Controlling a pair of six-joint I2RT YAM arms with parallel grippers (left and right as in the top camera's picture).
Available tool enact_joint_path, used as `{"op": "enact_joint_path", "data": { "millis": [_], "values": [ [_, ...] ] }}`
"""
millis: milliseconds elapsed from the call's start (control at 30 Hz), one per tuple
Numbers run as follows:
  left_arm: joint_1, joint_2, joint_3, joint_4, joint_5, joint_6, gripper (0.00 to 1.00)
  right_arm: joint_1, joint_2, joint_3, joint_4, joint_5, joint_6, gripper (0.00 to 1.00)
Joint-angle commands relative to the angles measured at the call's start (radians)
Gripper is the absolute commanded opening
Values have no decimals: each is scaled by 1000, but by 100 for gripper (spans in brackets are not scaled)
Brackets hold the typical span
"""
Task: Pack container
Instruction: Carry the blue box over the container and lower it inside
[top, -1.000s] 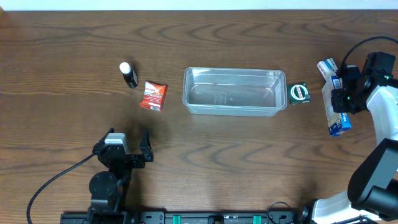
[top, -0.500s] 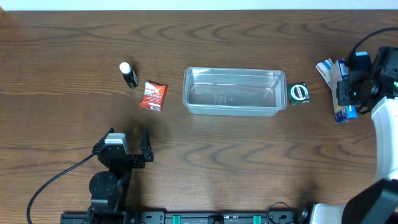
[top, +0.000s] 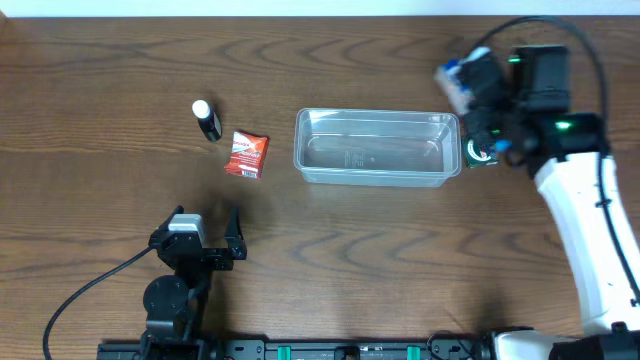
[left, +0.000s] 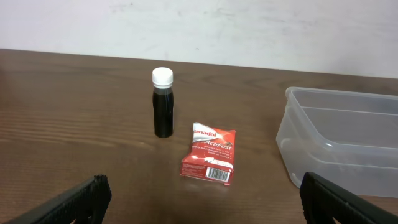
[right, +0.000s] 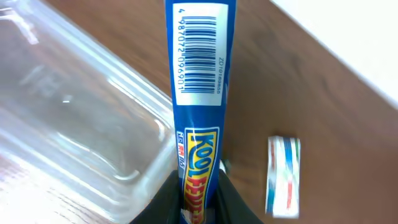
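Wide wood-grain desk (top: 400, 260) under us, and dead centre sits the container (top: 372, 180), a clear, shallow plastic tub with rounded corners and a rolled rim, nothing in it yet. Over its right end we have the right hand (top: 482, 100) clamped on one end of a long blue carton (right: 199, 93), glossy card with a barcode panel, stiff-edged, hanging partly beyond the tub's rim. To do this well, we judge the carton should travel further over the tub and turn so its length runs along the tub's long side, then go down low before we let go; that thin plastic wall looks light enough to skid if we clip it. The left hand (top: 207, 220) waits near the front of the desk, fingers wide apart, holding nothing. To the container's left lie a red cardboard box and a small dark bottle (top: 207, 121) with a white cap. Smallest of all, a little green box (top: 481, 151) sits just beside the tub's right end.
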Motion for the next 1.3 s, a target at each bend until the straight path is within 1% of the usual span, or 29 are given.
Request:
{"op": "enact_joint_path", "data": {
  "millis": [0, 100, 167, 267, 367, 533, 733, 1000, 1267],
  "values": [
    [-2, -6, -27, -10, 7, 13, 98, 103, -23, 32, 17, 79, -116, 14],
    [-2, -6, -27, -10, 7, 13, 98, 169, -20, 32, 25, 87, -181, 14],
    [-2, -6, -27, -10, 7, 13, 98, 204, -14, 32, 31, 86, -216, 16],
    [-2, -6, -27, -10, 7, 13, 98, 224, 6, 32, 36, 86, -233, 17],
    [-2, -6, -27, -10, 7, 13, 98, 228, 43, 32, 35, 85, -233, 13],
    [-2, -6, -27, -10, 7, 13, 98, 234, 112, 32, 38, 64, -277, 13],
    [-2, -6, -27, -10, 7, 13, 98, 263, 161, 32, 69, 3, -315, 15],
    [-2, -6, -27, -10, 7, 13, 98, 273, 226, 32, 73, 3, -326, 20],
    [-2, -6, -27, -10, 7, 13, 98, 265, 261, 32, 61, 8, -394, 23]
  ]
}}
